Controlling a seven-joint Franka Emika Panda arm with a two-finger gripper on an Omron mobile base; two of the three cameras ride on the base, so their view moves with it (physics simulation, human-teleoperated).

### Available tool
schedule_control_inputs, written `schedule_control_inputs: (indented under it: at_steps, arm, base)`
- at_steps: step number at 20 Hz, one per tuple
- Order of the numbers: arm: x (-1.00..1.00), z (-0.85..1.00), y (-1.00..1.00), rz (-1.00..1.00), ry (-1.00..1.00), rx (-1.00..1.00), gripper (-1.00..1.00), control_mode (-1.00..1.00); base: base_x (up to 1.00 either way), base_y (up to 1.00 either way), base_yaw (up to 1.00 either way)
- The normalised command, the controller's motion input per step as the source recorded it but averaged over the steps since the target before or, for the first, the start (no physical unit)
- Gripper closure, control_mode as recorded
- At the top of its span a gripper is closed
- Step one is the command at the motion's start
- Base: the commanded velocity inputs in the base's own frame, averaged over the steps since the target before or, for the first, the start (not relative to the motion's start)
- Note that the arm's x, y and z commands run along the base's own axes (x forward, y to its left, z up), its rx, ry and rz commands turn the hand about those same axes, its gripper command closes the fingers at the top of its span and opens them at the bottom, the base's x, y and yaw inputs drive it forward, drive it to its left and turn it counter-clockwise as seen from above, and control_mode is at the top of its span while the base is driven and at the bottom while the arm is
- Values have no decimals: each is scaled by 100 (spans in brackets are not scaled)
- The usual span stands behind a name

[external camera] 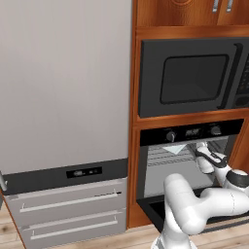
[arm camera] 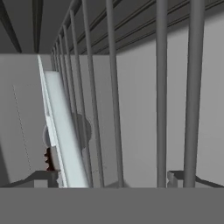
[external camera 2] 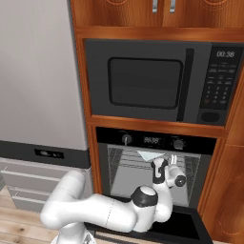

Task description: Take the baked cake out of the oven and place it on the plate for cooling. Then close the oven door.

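The black oven (external camera: 189,132) (external camera 2: 152,139) stands open, its oven door (external camera: 151,208) (external camera 2: 190,228) dropped flat below the cavity. My gripper (external camera: 200,147) (external camera 2: 170,161) reaches inside at the height of the upper wire rack (arm camera: 113,109), and its fingertips (arm camera: 41,178) stand wide apart, so it is open with nothing between them (arm camera: 109,177). A pale flat tray (external camera: 175,148) (external camera 2: 147,155) (arm camera: 65,135) lies on that rack, left of the hand. A small reddish-brown bit (arm camera: 49,159) peeks from behind the tray's edge; I cannot tell whether it is the cake. The plate is out of view.
A black microwave (external camera: 194,78) (external camera 2: 143,81) with a keypad sits in the wooden cabinet above the oven. A tall grey fridge (external camera: 63,87) (external camera 2: 33,71) with drawers stands to the left. Wooden cabinet sides (external camera 2: 228,190) flank the oven.
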Motion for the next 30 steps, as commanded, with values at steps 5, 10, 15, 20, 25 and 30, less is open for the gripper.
schedule_control_inputs:
  at_steps: [5,10,15,20,25,30]
  arm:
    - [0,-6,0,0,-1,0,-100,-100]
    - [0,0,0,0,0,0,-100,-100]
    - [0,0,0,0,0,0,-100,-100]
    - [0,0,0,0,0,0,-100,-100]
    - [0,0,0,0,0,0,100,-100]
    - [0,0,0,0,0,0,100,-100]
  base:
    - [0,0,0]
    - [0,0,0]
    - [0,0,0]
    - [0,0,0]
    - [0,0,0]
    - [0,0,0]
